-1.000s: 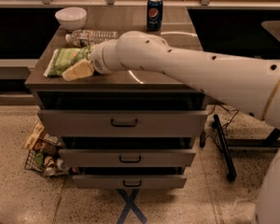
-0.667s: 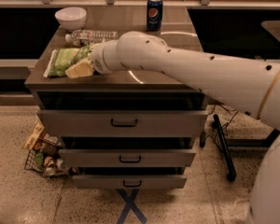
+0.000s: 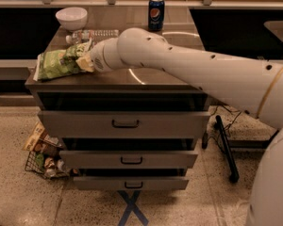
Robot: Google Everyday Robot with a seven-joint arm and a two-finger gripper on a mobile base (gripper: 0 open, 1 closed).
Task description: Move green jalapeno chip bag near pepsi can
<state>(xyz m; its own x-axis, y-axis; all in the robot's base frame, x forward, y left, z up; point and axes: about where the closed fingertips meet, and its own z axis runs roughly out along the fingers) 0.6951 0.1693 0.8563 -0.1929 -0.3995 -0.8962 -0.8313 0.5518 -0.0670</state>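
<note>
Reaching gripper (image 3: pixel 84 60) at chip bag (image 3: pixel 54 64)

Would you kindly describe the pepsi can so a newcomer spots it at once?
On top of the drawer cabinet, the pepsi can stands at the far edge, right of the white bowl and water bottle. The hand is at the green chip bag, front left. Only the can is dark blue with a round logo.

We have one view only, looking down from above and in front of the drawer cabinet (image 3: pixel 125 124), fairly near, facing its front and top. Our arm (image 3: pixel 203 74) enters from the cabinet's right, and the gripper (image 3: pixel 85 62) sits over the cabinet top's left part, at the green jalapeno chip bag (image 3: pixel 56 64).
</note>
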